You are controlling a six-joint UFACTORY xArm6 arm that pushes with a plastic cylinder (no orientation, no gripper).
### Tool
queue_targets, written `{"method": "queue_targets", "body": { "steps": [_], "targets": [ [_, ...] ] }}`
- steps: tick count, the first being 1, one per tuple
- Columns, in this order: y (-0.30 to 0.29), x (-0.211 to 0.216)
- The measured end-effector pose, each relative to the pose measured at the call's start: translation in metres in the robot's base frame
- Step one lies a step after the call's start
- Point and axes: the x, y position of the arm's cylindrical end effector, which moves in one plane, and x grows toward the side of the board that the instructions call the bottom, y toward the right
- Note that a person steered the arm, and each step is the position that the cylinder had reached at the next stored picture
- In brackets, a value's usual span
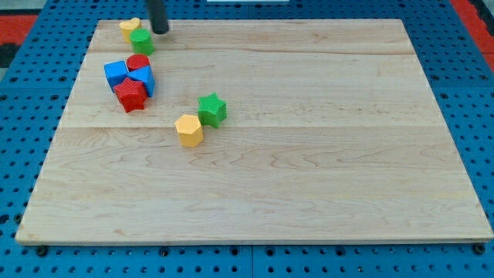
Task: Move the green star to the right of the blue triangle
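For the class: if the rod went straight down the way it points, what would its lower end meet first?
My tip points down at the wooden board, so it would meet bare board first, just right of the green block; depth is uncertain.

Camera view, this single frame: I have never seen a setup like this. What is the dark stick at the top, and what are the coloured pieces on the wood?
There is one picture, looking down at an angle on a wooden board lying on a blue perforated surface. The dark stick is a robot arm's rod; it holds nothing and only pushes. My tip is near the view's top left, just right of a yellow block and a green block. Below them sits a tight cluster: blue cube, red block, red star and another blue block, probably the triangle. Toward the middle, the green star touches a yellow hexagon.
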Motion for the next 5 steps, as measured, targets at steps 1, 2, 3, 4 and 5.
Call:
{"method": "queue_targets", "body": {
  "steps": [1,2,3,4,5],
  "targets": [
    [0.101,0.054],
    [0.201,0.129],
    [0.204,0.237],
    [0.153,0.236],
    [0.098,0.203]
  ]
}}
